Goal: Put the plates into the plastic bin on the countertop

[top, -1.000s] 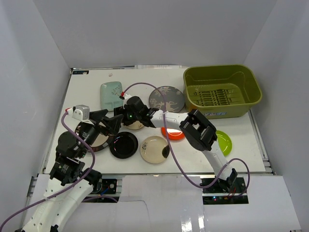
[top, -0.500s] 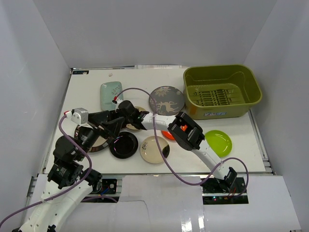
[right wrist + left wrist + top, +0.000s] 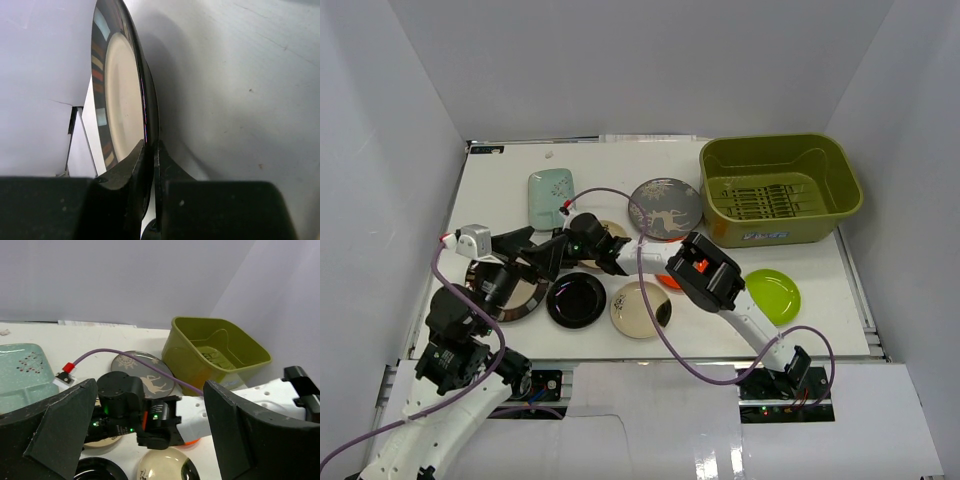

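**Scene.** A white worktop (image 3: 620,165) enclosed by white walls. The olive plastic bin (image 3: 780,190) stands at the far right corner, its slotted floor in full view.

**Plates, all outside the bin.**
- The grey deer plate (image 3: 665,205) lies just left of the bin.
- The pale-green square plate (image 3: 550,195) lies farther left.
- The lime green plate (image 3: 772,295) lies near the bin's front side.
- The orange-red plate (image 3: 669,281) lies front-left of the bin, partly under the right arm (image 3: 705,275).
- The cream plate (image 3: 638,308) and the glossy black plate (image 3: 576,300) lie beyond it, farther from the bin.

**Grippers.**
- The right gripper (image 3: 150,145) is well left of the bin. It is closed, its fingers pinching the edge of a dark-rimmed plate (image 3: 125,90) with a cream centre.
- The left gripper (image 3: 150,390) is farther still from the bin. It is spread wide, holds nothing, and faces the right gripper.
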Action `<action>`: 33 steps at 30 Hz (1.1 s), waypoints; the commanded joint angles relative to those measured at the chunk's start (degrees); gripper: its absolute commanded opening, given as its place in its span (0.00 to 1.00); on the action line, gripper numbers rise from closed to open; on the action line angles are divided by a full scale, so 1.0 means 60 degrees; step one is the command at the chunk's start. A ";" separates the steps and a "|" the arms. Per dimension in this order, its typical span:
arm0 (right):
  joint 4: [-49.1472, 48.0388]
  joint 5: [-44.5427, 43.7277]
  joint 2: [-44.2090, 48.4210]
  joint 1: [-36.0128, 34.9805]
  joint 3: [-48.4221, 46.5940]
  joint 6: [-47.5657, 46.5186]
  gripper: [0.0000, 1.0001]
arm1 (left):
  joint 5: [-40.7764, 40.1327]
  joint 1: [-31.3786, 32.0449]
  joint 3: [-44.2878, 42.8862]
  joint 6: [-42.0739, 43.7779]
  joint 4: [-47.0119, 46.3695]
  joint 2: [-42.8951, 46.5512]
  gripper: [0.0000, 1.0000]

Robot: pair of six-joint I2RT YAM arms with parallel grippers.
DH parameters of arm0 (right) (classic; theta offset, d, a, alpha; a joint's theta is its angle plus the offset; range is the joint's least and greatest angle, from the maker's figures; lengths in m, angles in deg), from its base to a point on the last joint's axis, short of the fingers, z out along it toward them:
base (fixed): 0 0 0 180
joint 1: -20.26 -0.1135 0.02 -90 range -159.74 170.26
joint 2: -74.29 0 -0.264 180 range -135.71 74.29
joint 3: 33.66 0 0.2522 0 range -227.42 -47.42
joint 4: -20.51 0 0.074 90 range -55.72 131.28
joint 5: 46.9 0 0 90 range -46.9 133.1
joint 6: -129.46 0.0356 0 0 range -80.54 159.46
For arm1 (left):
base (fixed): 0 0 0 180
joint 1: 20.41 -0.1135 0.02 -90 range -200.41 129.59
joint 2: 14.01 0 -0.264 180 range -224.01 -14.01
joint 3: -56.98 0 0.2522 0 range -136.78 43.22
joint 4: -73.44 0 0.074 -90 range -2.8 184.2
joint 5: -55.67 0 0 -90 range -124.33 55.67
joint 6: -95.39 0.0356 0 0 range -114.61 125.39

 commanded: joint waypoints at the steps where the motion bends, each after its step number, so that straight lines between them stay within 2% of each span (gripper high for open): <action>1: -0.0816 -0.0007 0.1247 -0.0057 0.0238 -0.0362 0.08 | -0.0962 0.0046 -0.0640 -0.0096 0.0332 -0.0222 0.98; 3: -0.1196 0.0082 0.1703 -0.0057 0.0443 -0.0347 0.08 | -0.1169 0.0046 -0.1038 -0.0125 0.0713 -0.0383 0.98; 7: -0.1884 -0.0006 0.3591 0.0176 0.1528 -0.0420 0.08 | -0.1448 0.0032 -0.1931 -0.0257 0.1563 -0.0809 0.98; 11: -0.2223 -0.0254 0.5495 0.0703 0.3411 -0.0566 0.08 | -0.1156 0.0046 -0.2488 -0.0637 0.1886 -0.0838 0.98; 17: -0.2297 -0.0475 0.8571 0.2357 0.5801 -0.0597 0.08 | -0.0338 0.0032 -0.2709 -0.1092 0.1945 -0.1582 0.98; 20: -0.2122 -0.0329 1.0066 0.3951 0.6507 -0.0479 0.08 | 0.0161 0.0046 -0.2666 -0.1384 0.1945 -0.2373 0.96; 21: -0.1860 -0.0372 1.0794 0.4943 0.6814 -0.0580 0.08 | 0.0526 0.0032 -0.2608 -0.1617 0.1930 -0.3014 0.96; 23: -0.1024 -0.0387 1.1487 0.6118 0.7093 -0.0640 0.08 | 0.0835 0.0046 -0.2563 -0.1780 0.1741 -0.3691 0.96; 24: -0.0804 -0.0373 1.2027 0.7328 0.7341 -0.0625 0.08 | 0.1272 0.0032 -0.2592 -0.1868 0.1653 -0.4405 0.96; 26: -0.0205 -0.0082 1.2411 0.8550 0.7490 -0.0567 0.08 | 0.1524 0.0032 -0.2636 -0.2088 0.1200 -0.5112 0.96; 27: 0.0059 -0.0065 1.2587 0.9600 0.7505 -0.0581 0.08 | 0.1641 0.0046 -0.2680 -0.2175 0.1024 -0.5464 0.96; 30: 0.1243 -0.0121 1.2429 1.1346 0.7360 -0.1134 0.08 | 0.2124 0.0032 -0.3293 -0.2527 0.0380 -0.7261 0.93; 33: 0.1860 -0.0679 1.2297 1.1849 0.7271 -0.1781 0.08 | 0.2213 0.0032 -0.3865 -0.2601 0.0246 -0.8393 0.90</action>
